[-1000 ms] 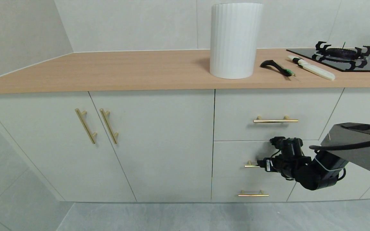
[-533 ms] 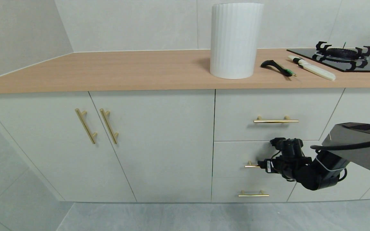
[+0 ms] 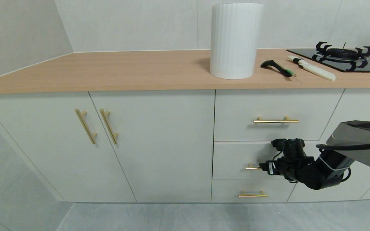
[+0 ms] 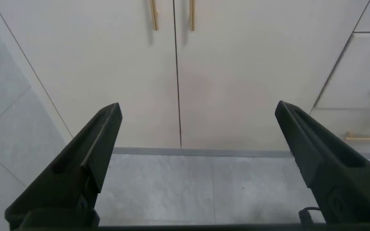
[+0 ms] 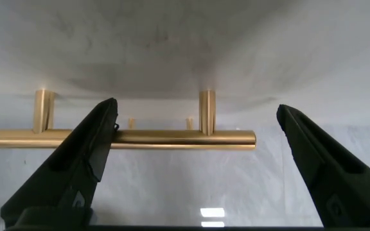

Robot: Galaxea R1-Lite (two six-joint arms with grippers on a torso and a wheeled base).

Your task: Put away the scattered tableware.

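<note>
The scattered tableware lies on the wooden table (image 3: 124,70), well above and apart from the right hand (image 3: 262,166). It is two pieces side by side, between a tall white ribbed canister (image 3: 234,40) and a black hob (image 3: 342,57): a slim black-handled utensil (image 3: 276,67) with a green tip, and a longer cream-white utensil (image 3: 312,67) with a dark band. The right hand is low at the middle drawer's brass handle (image 5: 172,136), fingers spread and unclenched around the bar. The left hand (image 4: 198,115) is released too, facing the cabinet doors and floor.
</note>
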